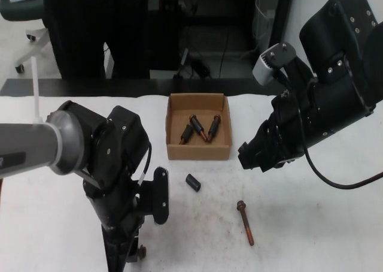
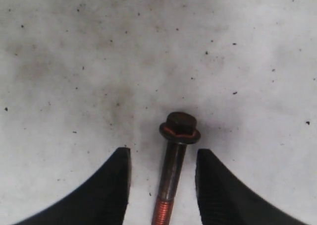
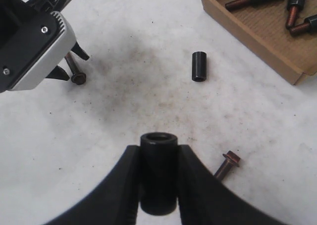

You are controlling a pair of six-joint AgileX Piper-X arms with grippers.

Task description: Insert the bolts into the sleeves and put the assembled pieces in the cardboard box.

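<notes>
In the lower left of the high view, the left end effector point(image 2: 161, 185) sits over the bench point(image 2: 74, 46), its fingers spread and gripping nothing. We see a bolt point(image 2: 174, 160) lying flat between them, touching neither, its long axis along the gap and its head pointing out past the fingertips. At right centre, the right end effector point(image 3: 158, 153) is clamped on a sleeve point(image 3: 158, 185), whose bore runs across the fingers. A loose sleeve point(image 1: 192, 182) and a loose bolt point(image 1: 245, 223) lie lower in the frame than the cardboard box point(image 1: 197, 152).
</notes>
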